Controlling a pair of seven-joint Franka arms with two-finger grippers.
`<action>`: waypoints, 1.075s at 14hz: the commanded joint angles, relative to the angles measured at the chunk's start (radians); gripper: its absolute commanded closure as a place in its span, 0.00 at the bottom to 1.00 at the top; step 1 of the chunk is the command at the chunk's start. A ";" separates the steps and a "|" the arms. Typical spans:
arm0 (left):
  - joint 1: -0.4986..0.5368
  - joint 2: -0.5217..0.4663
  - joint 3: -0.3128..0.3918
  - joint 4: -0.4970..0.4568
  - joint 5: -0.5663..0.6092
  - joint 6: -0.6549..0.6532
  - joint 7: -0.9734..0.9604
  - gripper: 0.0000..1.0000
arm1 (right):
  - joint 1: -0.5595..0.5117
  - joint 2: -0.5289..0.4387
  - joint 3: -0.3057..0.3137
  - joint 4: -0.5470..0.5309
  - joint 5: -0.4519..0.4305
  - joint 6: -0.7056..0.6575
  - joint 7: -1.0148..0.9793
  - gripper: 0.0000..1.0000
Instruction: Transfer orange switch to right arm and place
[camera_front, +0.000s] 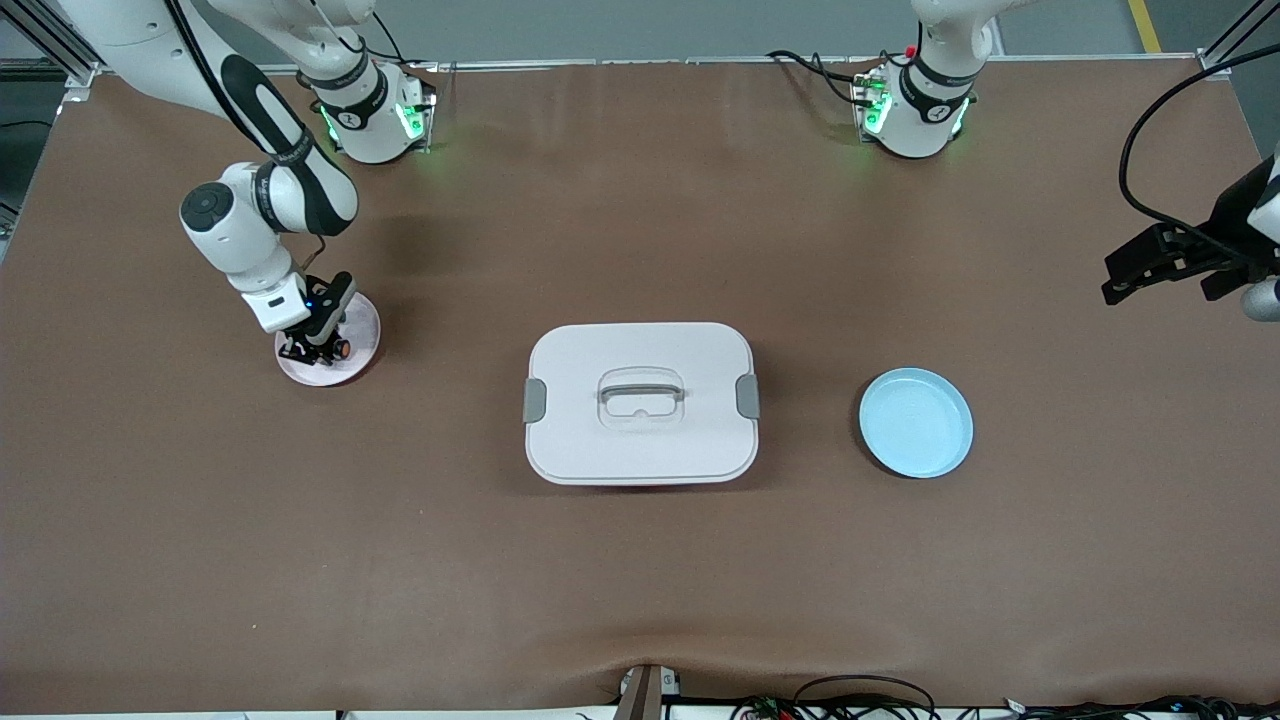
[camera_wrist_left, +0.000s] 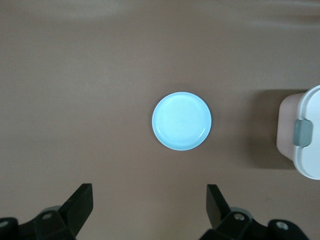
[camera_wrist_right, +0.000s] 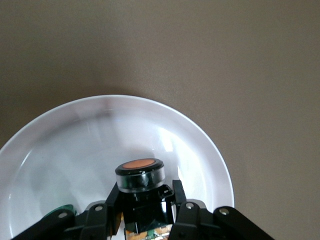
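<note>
Right now my right tool (camera_front: 318, 343) is clamped on the orange switch (camera_front: 340, 348), the fingers together around its black body, and it sits low over the white plate (camera_front: 352, 310) at the right arm's end of the worktop. In the right wrist view the switch (camera_wrist_right: 140, 175) stands between the fingers with its orange face in the wrist camera's sight, and the plate's rim (camera_wrist_right: 210, 150) curves around it. The front view shows the orange face pointing toward three o'clock. I judge the coming move turns on height: whether the switch touches the plate I cannot tell from either view. If the fingers part now, I would expect the cylinder to tip or roll. My left tool (camera_front: 1165, 262) waits with its fingers apart at the left arm's end, over bare worktop. Its wrist view looks down on the blue plate (camera_wrist_left: 181, 120) and a corner of the white lidded box (camera_wrist_left: 305, 132), which lies mid-worktop in the front view (camera_front: 640, 400), at three o'clock from the switch.
</note>
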 joint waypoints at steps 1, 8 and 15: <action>-0.154 -0.083 0.135 -0.091 0.002 0.001 0.034 0.00 | 0.013 0.013 0.005 0.003 -0.009 0.020 0.048 0.01; -0.257 -0.182 0.246 -0.194 -0.052 0.003 0.035 0.00 | 0.020 -0.003 0.011 0.019 -0.009 0.011 0.072 0.00; -0.254 -0.273 0.249 -0.297 -0.065 0.049 0.037 0.00 | 0.020 -0.111 0.014 0.120 0.017 -0.334 0.106 0.00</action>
